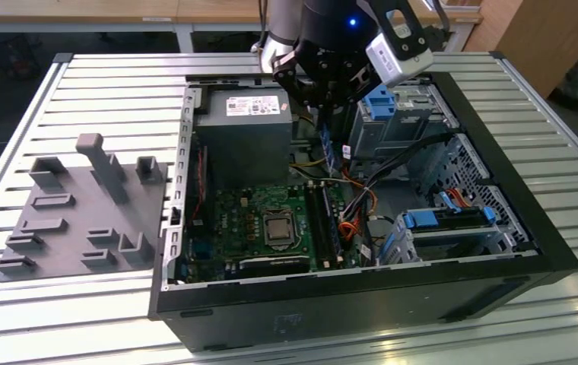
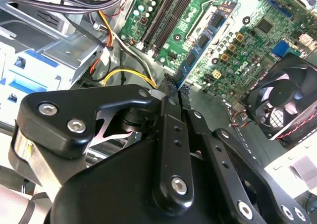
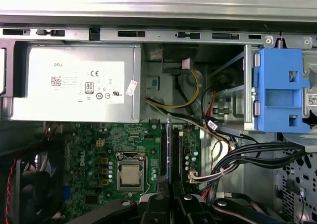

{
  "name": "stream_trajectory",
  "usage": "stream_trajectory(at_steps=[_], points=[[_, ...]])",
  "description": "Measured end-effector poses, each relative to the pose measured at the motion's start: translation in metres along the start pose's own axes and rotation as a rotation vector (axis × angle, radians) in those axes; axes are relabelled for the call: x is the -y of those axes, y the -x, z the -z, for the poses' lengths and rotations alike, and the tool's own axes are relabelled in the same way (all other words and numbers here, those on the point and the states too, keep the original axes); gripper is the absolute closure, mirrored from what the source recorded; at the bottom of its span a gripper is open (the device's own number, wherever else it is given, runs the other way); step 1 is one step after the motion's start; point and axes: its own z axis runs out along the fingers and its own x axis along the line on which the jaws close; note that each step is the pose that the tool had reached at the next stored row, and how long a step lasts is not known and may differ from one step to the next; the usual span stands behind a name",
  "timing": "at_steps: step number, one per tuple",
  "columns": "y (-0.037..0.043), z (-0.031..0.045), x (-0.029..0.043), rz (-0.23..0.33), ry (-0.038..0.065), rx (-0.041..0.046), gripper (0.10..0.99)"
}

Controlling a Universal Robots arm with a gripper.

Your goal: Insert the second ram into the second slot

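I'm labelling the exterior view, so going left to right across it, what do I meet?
From the left: grey fixture plate → power supply → the second ram → blue drive caddy.

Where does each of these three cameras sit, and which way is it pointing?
Exterior view: off the arm, high, looking down into the open computer case; the arm and gripper show over it.
First wrist view: on the arm, facing the power supply and motherboard past the gripper.
Second wrist view: on the arm, behind the gripper, looking along the second ram.
Shared: both wrist views show the second ram over the motherboard.
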Motion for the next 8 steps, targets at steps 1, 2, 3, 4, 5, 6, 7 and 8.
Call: stream_trajectory(at_steps=[1,2,3,4,5,6,7,8], points=[[0.0,-0.0001,0.0,0.0,0.001,0.0,0.949],[0.0,-0.0002,0.0,0.0,0.001,-0.0001,0.949],[0.0,-0.0003,0.0,0.0,0.002,0.0,0.949],[0.0,-0.0004,0.0,0.0,0.002,0.0,0.949],[0.0,-0.0006,0.0,0.0,0.003,0.0,0.949],[0.0,-0.0007,0.0,0.0,0.004,0.0,0.949],[0.0,-0.0007,0.0,0.0,0.004,0.0,0.949],[0.0,-0.0007,0.0,0.0,0.005,0.0,0.949]])
